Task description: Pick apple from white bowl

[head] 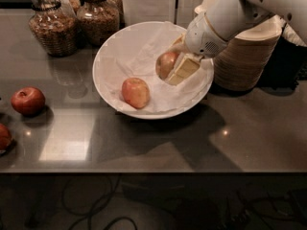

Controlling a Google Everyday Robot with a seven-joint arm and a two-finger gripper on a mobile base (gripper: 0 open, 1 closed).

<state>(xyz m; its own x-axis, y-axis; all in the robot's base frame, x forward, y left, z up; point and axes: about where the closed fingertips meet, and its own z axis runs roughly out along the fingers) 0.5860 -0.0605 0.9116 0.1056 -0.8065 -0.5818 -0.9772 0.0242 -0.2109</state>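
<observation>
The gripper (173, 66) is seen over the right half of the white bowl (106, 56), carried by the white arm (225, 18) that comes in from the upper right. The gripper is clenched on the apple (165, 63): the dull golden-brown apple is held between a cream finger (185, 70) on its right side and a second finger partly hidden behind its top. The apple is located inside the bowl's outline, near the right wall, above the crumpled white paper (139, 51); whether it touches the paper cannot be told. A second, pink-orange apple (135, 92) is seen lying on the paper at the lower left of the bowl, apart from the held one and not touched by the gripper. The bowl is set on a dark glossy table (144, 147). Two dark red apples are found at the table's left side, one (28, 100) fully in view and one (4, 137) cut off by the edge, both well apart from the bowl. Two glass jars (48, 25) (98, 16) with brown contents are placed behind the bowl at the upper left. A stack of beige paper bowls (247, 56) is seen just beside the bowl's right rim, partly covered by the arm. Dark cables (86, 210) are visible under the table.
</observation>
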